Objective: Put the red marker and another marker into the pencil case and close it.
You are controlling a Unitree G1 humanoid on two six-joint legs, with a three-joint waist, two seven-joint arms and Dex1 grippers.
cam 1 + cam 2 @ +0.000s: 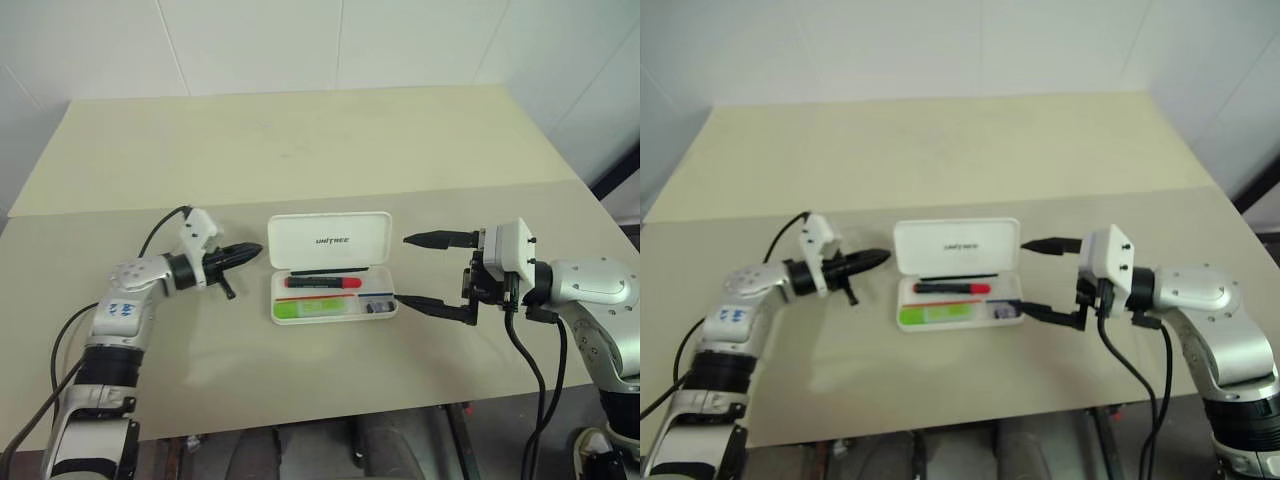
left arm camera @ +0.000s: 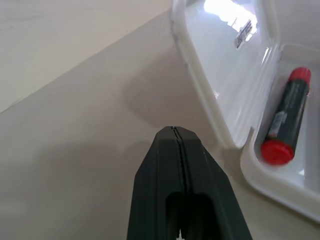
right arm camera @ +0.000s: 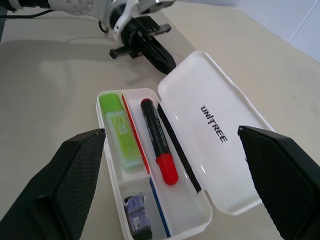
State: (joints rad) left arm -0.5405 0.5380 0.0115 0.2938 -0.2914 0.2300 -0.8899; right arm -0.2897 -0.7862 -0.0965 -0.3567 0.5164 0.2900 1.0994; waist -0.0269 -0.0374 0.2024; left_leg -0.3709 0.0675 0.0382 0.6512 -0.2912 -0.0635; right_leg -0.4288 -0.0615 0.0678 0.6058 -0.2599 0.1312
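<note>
Left eye view | clenched left pincer (image 1: 250, 251) just beside pencil case (image 1: 330, 241) lid's left edge | right pincer (image 1: 420, 270) spread wide, empty, off case's right end | both markers inside

Glossy white plastic pencil case (image 3: 220, 145), matt table (image 1: 300, 150)

A pale beige table (image 1: 300, 140) carries one white pencil case (image 1: 330, 240), lying open near its front edge, about midway across.
</note>
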